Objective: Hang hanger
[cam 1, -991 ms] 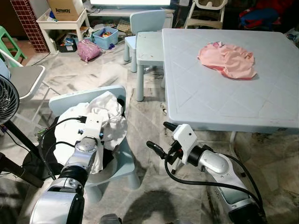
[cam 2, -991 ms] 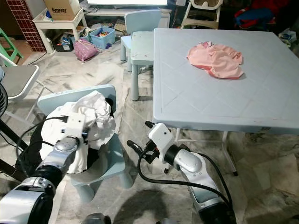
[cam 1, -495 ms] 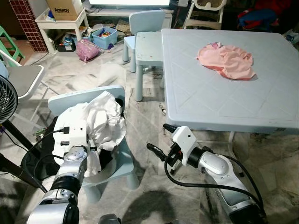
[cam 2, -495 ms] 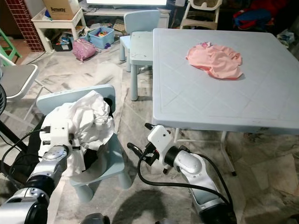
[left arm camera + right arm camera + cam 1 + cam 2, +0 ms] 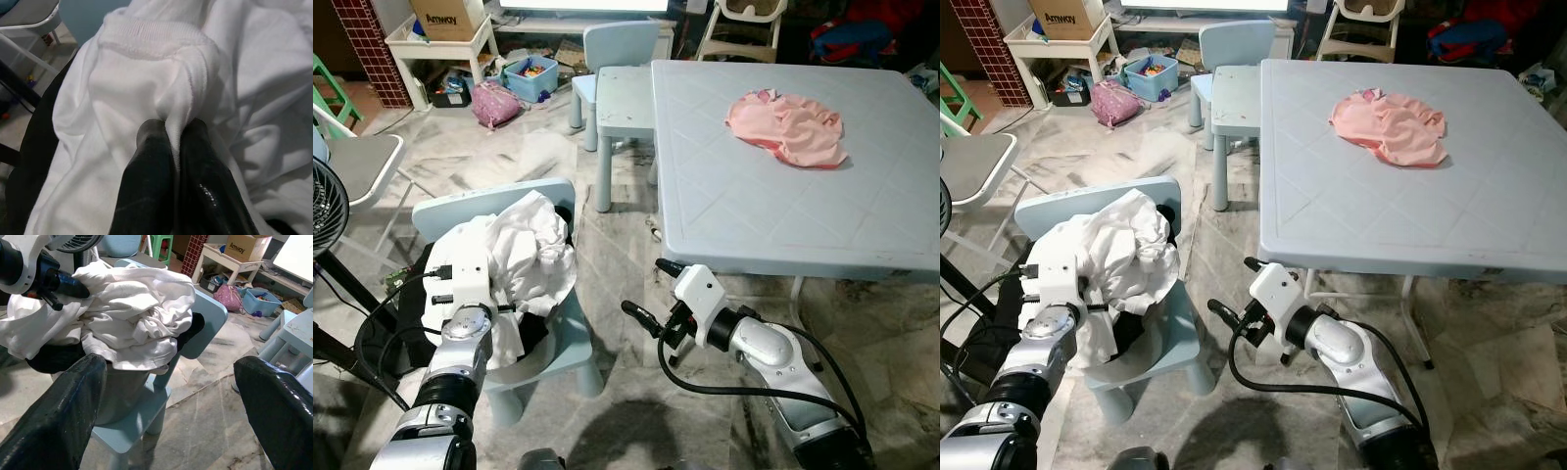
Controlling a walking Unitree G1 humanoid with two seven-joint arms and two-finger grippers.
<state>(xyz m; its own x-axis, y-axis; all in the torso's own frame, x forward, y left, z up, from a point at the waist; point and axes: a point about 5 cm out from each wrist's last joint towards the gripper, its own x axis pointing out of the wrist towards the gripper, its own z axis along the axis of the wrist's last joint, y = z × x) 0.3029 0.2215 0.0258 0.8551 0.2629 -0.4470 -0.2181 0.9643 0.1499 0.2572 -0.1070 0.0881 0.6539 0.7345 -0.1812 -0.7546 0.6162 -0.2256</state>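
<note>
A crumpled white garment (image 5: 524,245) lies heaped on a small pale blue chair (image 5: 578,333), over some black cloth (image 5: 396,328). My left gripper (image 5: 173,129) is shut on a ribbed edge of the white garment, at the side of the heap nearest me (image 5: 504,309). My right gripper (image 5: 649,290) hangs open low over the floor between the chair and the table, its fingers (image 5: 63,416) pointing toward the chair with nothing between them. I see no hanger.
A large pale blue table (image 5: 754,215) stands on the right with a pink garment (image 5: 790,125) on it. A fan (image 5: 328,211) and a grey chair (image 5: 362,166) stand at the left. Another small chair and stool (image 5: 625,93) are behind.
My left arm has drawn back to the left and toward me, its gripper pinching the white garment's edge. The right arm has hardly moved.
</note>
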